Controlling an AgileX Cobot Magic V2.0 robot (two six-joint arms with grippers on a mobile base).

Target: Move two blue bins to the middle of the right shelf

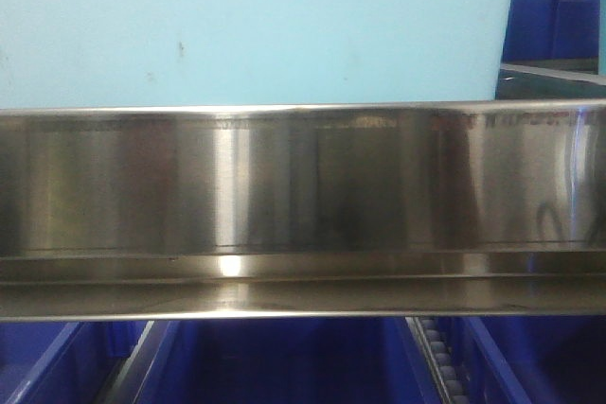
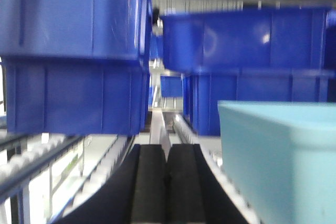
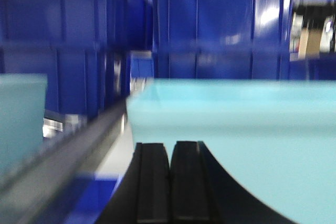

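While facing stacked blue bins (image 2: 73, 51), left gripper (image 2: 168, 153): pressed together, empty, grasp pending.
Right gripper (image 3: 170, 150): pressed together, empty.
Pale cyan bin (image 3: 236, 129): before those bins, likely obstructing.

The front view is evenly lit and fairly sharp. The brushed shelf rail (image 1: 303, 186) shows soft vertical reflections and one small white glare spot low on its left half; beneath it blue bins and rollers remain plainly visible. The left wrist view is soft, with white highlights on the blue bins (image 2: 247, 40) and bright light at lower left. The right wrist view is heavily smeared; the pale bin (image 3: 236, 129) has no crisp edge.
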